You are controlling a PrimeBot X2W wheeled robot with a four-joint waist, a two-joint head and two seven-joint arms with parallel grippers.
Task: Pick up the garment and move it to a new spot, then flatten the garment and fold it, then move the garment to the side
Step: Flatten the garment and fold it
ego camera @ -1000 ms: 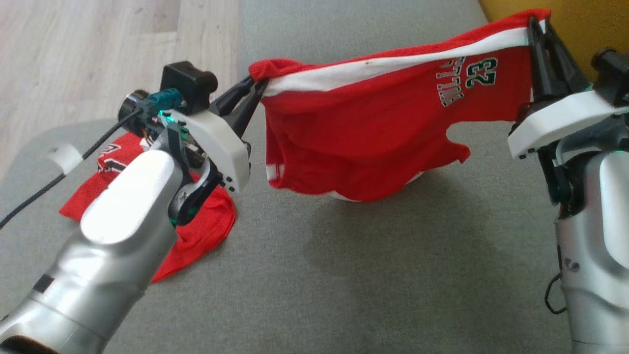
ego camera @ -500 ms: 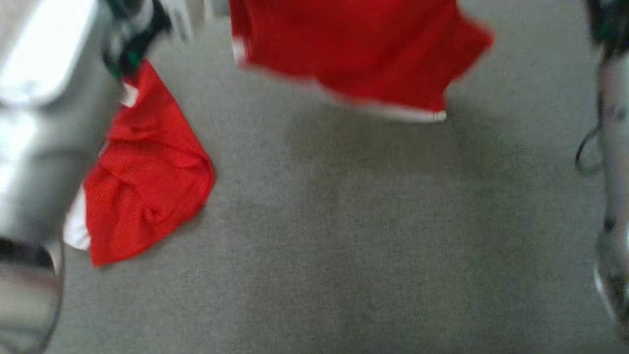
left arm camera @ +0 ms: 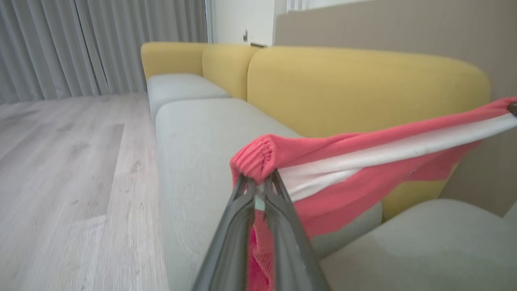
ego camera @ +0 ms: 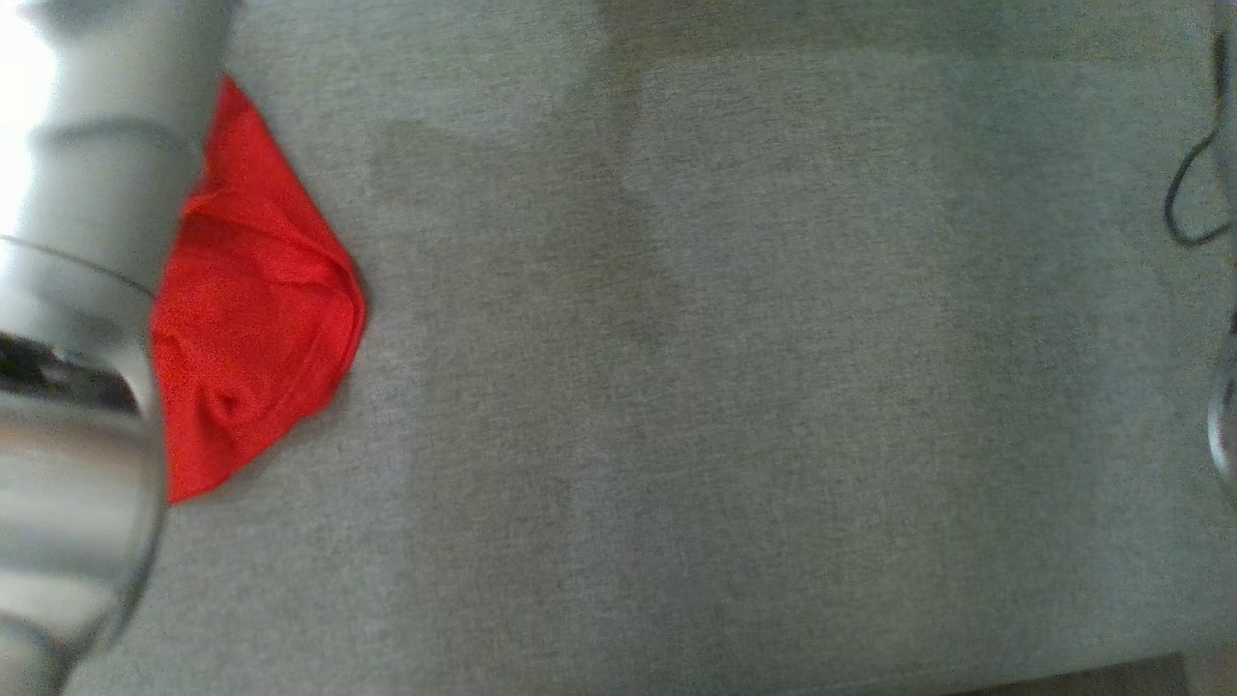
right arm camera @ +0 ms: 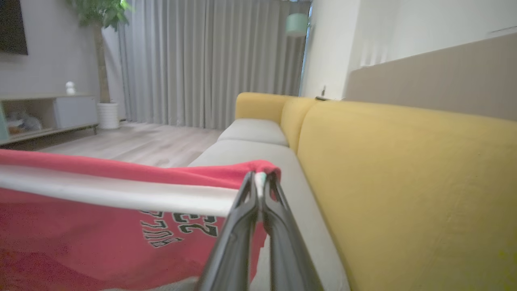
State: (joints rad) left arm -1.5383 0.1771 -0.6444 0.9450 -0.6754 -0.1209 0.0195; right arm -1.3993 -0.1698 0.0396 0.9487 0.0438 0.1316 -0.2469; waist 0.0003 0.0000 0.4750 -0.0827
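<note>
Since earlier: the head camera has tipped downward over the last second, so its picture has slid onto the grey seat cushion (ego camera: 725, 387); the arms and the held jersey have moved too.
Left forearm: the pale forearm (ego camera: 87, 242) runs up the left edge of the head view, blurred.
Left pincer: the left pincer (left arm camera: 260, 182) is clamped tight on a ribbed red corner of the garment (left arm camera: 363, 190).
Right pincer: the right pincer (right arm camera: 260, 178) is pinched together on the opposite corner, red cloth bunched over its tips.
Garment: red jersey with a white band, held up in the air and pulled taut between the two pincers above the sofa seat; its body hangs below the band, with "23" and some lettering upside down in the right wrist view. Whether the lower hem touches the cushion cannot be told.
Second red cloth: a crumpled second red cloth (ego camera: 251, 309) lies on the cushion just beside the left forearm, partly hidden by it.
Cable: a dark cable (ego camera: 1184, 193) loops at the right edge of the head view.
Backrest: the yellow backrest (right arm camera: 404, 182) rises behind the seat.
Floor: a pale wood floor (left arm camera: 60, 161) lies beside the sofa.
Far end: grey curtains (right arm camera: 202, 60), a potted plant (right arm camera: 101, 16) and a low cabinet (right arm camera: 48, 113).
</note>
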